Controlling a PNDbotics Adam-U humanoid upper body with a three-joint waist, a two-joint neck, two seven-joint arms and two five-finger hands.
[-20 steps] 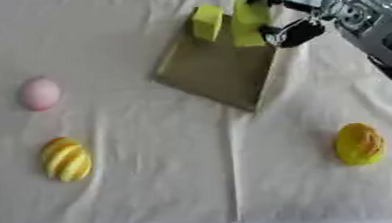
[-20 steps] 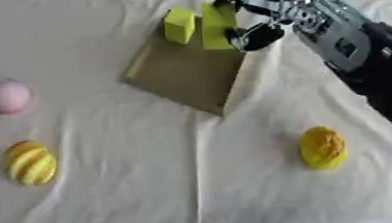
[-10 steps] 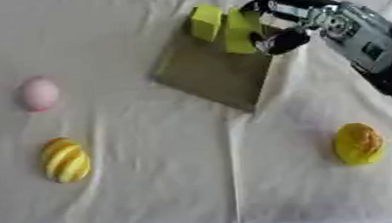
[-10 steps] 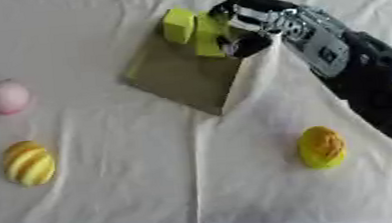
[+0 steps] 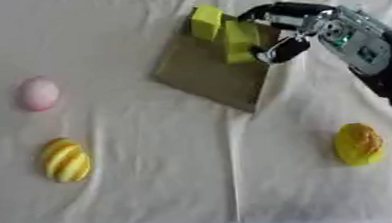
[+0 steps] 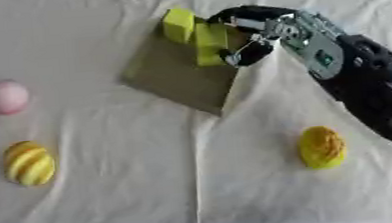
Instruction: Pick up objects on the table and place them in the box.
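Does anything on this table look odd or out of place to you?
The box looks odd: it lies flat like a brown sheet, turned askew on the cloth. Two yellow-green blocks sit on its far edge, the right hand curled on one. Nothing looks spilled or broken.

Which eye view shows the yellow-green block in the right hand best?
The left eye view: the yellow-green block sits a little right of the picture's middle, over the brown box, with the right hand curled round it. The right eye view shows nearly the same, shifted left.
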